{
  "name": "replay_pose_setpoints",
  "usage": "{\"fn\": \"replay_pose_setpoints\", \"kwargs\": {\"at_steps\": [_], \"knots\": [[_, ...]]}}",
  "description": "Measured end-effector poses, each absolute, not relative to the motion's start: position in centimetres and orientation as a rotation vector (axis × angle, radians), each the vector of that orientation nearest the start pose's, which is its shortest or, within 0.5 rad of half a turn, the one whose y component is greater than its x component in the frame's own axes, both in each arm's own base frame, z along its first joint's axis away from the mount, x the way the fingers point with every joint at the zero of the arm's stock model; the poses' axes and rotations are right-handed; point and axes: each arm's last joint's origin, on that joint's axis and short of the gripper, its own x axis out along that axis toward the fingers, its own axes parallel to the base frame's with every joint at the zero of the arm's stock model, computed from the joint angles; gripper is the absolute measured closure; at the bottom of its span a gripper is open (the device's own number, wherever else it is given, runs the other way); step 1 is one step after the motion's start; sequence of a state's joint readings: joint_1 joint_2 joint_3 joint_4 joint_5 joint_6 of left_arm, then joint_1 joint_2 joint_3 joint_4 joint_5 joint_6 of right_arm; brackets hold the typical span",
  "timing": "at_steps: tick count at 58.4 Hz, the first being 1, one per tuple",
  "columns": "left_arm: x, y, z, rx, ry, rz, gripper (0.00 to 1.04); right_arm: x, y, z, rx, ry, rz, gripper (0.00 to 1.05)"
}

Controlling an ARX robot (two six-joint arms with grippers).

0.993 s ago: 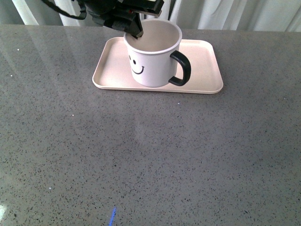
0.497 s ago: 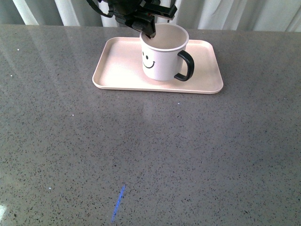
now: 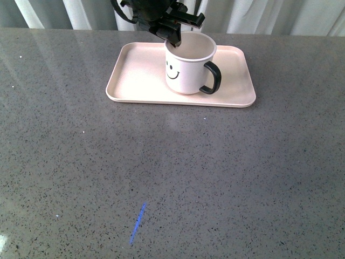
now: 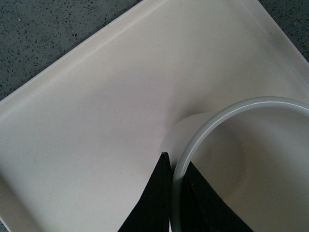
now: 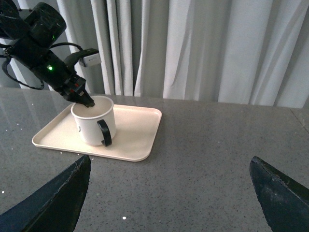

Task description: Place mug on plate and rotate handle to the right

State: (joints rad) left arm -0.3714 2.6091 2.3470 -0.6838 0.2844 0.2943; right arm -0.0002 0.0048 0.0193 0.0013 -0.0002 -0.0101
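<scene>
Two tool fingers (image 4: 152,203) astride mug (image 4: 260,159) rim

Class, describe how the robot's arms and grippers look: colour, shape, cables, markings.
The bulky black left arm carries looping black cables, a green light and a small white block. Both the left gripper and right gripper have dark, tapered wedge fingers.

White smiley mug (image 3: 184,75), pink plate (image 3: 137,75)
</scene>
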Motion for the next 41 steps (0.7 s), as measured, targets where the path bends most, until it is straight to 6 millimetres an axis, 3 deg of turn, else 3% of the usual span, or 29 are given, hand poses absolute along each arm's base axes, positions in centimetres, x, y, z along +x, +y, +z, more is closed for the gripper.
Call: {"fn": "replay_pose_setpoints", "kwargs": {"at_steps": [26, 36, 41], "knots": [[51.65, -20.93, 15.05, 0.310, 0.868, -0.742, 1.03, 9.68, 0.00, 16.98, -0.010, -0.016, 0.000, 0.09], [51.63, -20.98, 15.05, 0.314, 0.866, -0.748, 0.84, 9.68, 0.00, 16.98, -0.010, -0.016, 0.000, 0.09], [51.61, -21.02, 15.06, 0.315, 0.866, -0.749, 0.89, 9.68, 0.00, 16.98, -0.010, -0.016, 0.000, 0.09]]}}
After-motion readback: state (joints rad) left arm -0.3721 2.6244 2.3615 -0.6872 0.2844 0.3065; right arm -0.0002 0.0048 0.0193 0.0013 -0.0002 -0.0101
